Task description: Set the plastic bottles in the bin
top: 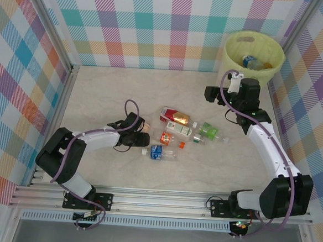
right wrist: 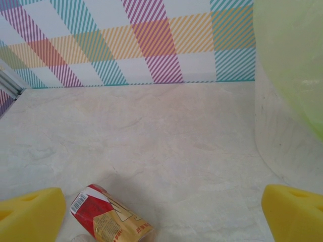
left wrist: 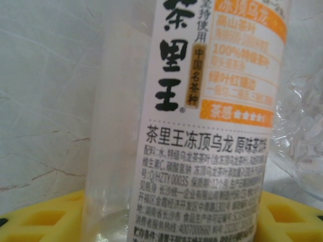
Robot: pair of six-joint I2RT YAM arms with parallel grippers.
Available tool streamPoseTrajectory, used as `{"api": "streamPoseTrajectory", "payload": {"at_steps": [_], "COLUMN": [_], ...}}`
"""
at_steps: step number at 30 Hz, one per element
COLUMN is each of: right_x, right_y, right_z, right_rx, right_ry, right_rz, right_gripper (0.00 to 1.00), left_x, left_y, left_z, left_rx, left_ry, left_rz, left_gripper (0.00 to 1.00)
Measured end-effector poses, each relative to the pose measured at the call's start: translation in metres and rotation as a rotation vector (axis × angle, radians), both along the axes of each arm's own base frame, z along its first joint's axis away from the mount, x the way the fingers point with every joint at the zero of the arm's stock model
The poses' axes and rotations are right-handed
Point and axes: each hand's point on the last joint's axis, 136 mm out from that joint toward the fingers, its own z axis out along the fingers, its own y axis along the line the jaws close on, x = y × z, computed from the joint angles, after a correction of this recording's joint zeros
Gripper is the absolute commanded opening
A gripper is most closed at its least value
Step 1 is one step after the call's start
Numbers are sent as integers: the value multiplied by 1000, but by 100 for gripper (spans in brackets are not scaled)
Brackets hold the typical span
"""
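Straddling an orange-labelled bottle (left wrist: 202,126), left claw (left wrist: 166,217), grip unclear; right claw (right wrist: 161,214) released near bin (right wrist: 282,131).

The 2 arms share 1 build. The left arm (top: 91,140) and the right arm (top: 266,146) each have a smooth white link between bulky black joint housings. A thin lilac cable (top: 132,101) runs in loose loops along each arm. Each base (top: 87,198) is a flat black plate. The left gripper (top: 138,131) and the right gripper (top: 214,95) have black bodies. The right fingers (right wrist: 30,214) are bright yellow blocks, and the left fingers (left wrist: 45,217) show shallow square recesses.
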Motion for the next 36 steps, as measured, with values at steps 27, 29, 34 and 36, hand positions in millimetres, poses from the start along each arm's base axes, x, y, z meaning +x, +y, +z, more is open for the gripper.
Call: {"api": "streamPoseTrajectory", "payload": {"at_steps": [27,29,34,36], "right_x": [-44,-46,-49,-51], "right_y": [130,140,161,165], "right_z": [-23,-25,-39,-43], "right_rx": [626,620,610,609], "right_ry": [298,311,363,377], "right_rz": [410,443,505,524], "right_gripper": [100,100,100,100], "left_x": [3,1,-3,-3], "left_y": [-117,-125,-142,-145], "left_z": [160,166,169,167], "left_rx": [-580,-603,-633,-632], "left_ry": [-357,-370,-370,-365], "left_rz": [-377,-404,-450,-453], "left_gripper": [46,46,46,47]}}
